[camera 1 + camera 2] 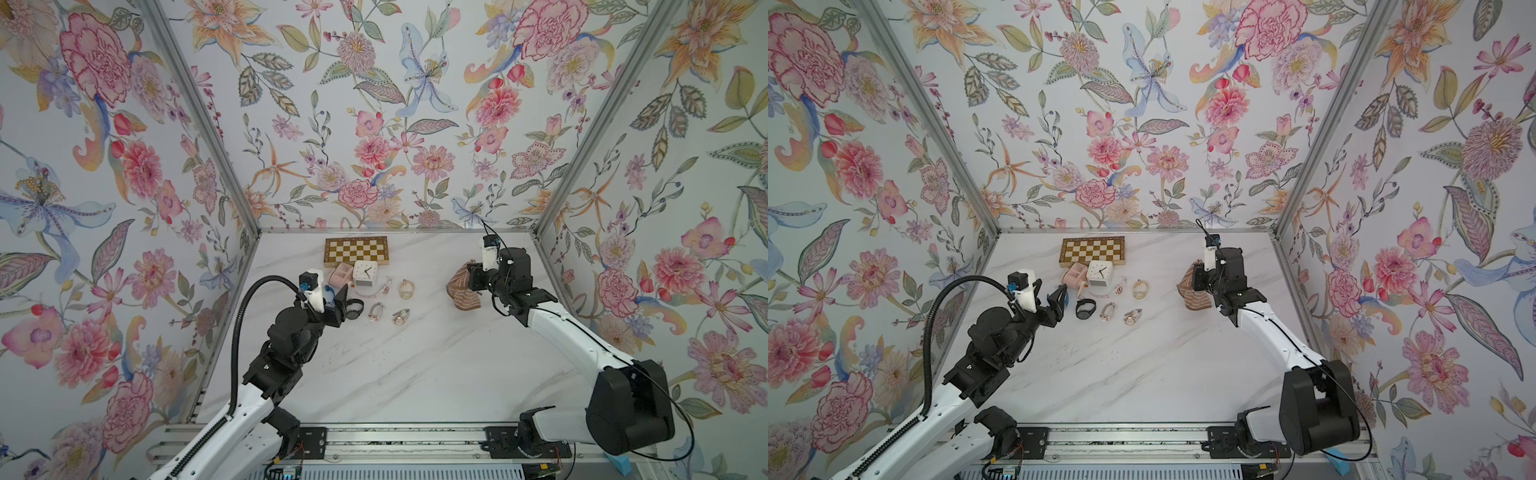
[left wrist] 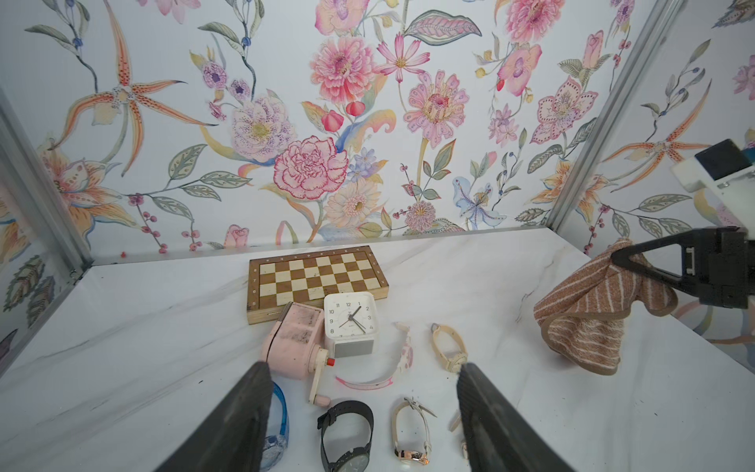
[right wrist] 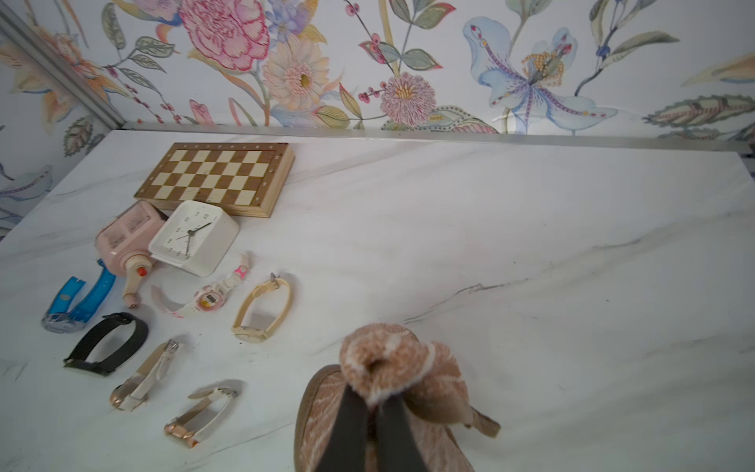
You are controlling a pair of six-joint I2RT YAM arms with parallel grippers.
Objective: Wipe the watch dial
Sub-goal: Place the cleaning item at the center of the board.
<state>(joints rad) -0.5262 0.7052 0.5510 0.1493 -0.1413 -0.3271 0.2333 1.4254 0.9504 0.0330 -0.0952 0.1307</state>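
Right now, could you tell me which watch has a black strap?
The black watch, lying just ahead of the left gripper; the other straps are blue, pink, cream or white.

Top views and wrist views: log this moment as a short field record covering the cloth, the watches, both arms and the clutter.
surface: white marble table
left gripper: jaws open, empty, near the black watch, not touching it
right gripper: jaws shut on the striped cloth, which hangs from it
watches: six on the table, none held
clutter: chessboard, white clock, pink sharpener behind the watches
wiping: not under way; the cloth is apart from every watch
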